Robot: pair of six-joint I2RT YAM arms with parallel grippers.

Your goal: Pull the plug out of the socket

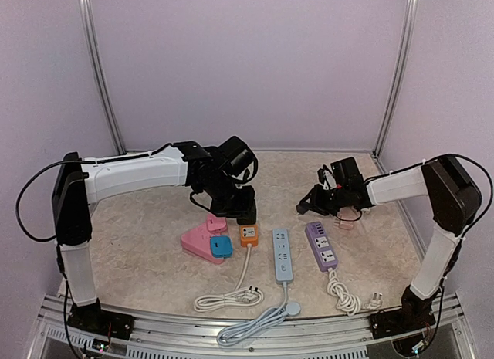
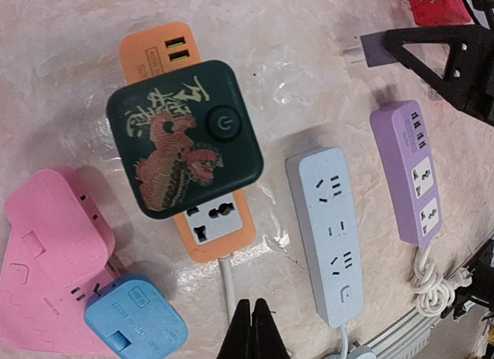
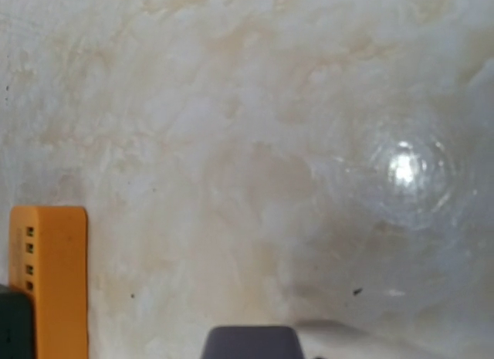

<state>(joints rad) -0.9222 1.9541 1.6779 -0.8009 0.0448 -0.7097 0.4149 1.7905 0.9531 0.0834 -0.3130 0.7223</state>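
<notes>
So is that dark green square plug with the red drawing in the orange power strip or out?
In: the dark green plug sits flat on the orange power strip, covering its middle; no prongs show.

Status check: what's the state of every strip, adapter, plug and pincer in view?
green adapter: plugged into orange strip
orange strip: one socket free
blue adapter: seated on pink strip
pale blue strip: sockets empty
purple strip: sockets empty
plug: out of any socket, prongs bare, held off the table
left pincer: shut, empty
right pincer: shut on plug
</notes>
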